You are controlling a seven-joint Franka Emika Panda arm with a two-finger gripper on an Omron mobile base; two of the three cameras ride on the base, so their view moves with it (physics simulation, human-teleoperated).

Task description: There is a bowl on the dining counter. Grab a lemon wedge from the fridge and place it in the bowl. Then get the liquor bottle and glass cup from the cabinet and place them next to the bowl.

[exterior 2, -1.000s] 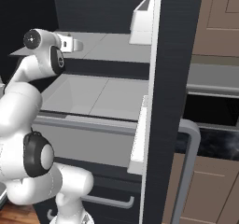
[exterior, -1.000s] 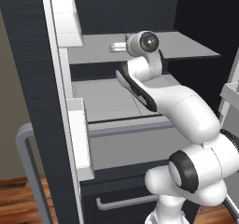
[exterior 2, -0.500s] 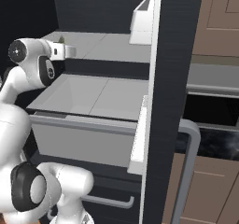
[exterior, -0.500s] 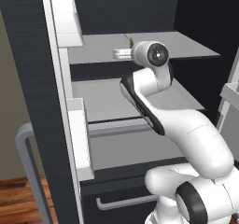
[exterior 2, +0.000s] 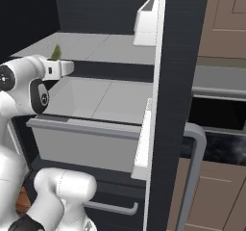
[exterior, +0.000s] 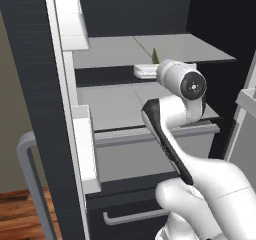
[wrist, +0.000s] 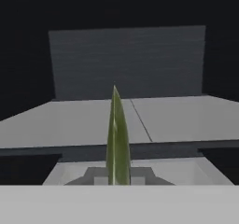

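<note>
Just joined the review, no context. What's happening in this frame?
The white arm is working at the open fridge, door swung wide. Its gripper is shut on a thin green lemon wedge, which stands upright between the fingers, in front of the grey upper shelf. In the base views the wedge pokes up just past the wrist, above the closed drawer below. So the wedge is in hand, still at the fridge, not yet placed in the bowl.
</note>
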